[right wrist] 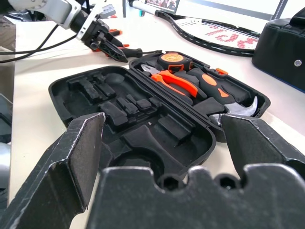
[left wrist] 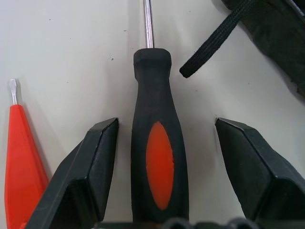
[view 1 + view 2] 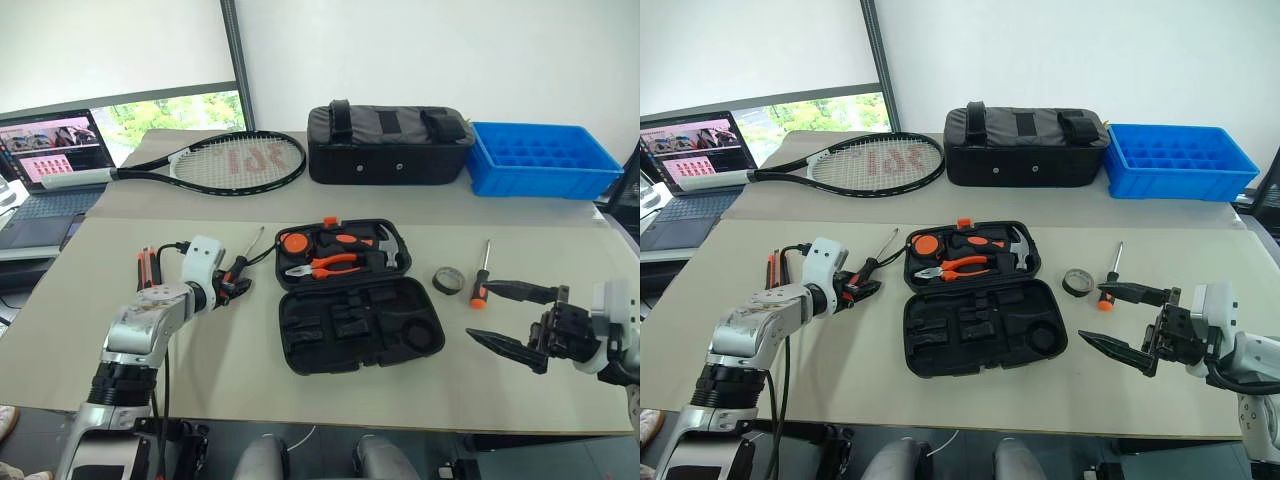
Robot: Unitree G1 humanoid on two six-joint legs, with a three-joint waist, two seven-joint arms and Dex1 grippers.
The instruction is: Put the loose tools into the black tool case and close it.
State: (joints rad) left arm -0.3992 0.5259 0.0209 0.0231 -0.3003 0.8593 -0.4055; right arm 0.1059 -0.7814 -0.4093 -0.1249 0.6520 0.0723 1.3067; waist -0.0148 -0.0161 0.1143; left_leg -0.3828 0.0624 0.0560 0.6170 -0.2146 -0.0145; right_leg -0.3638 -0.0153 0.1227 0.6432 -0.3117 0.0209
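1. Head views: the open case lies on the tabletop between both grippers. Racket strings carry red, unreadable lettering.
2. Left wrist: left gripper jaws apart, straddling a screwdriver.
3. Right wrist: right gripper jaws wide apart, empty, facing the case.

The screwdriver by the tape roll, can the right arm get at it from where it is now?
Probably yes: the right gripper is open just short of that screwdriver, with bare table between them.
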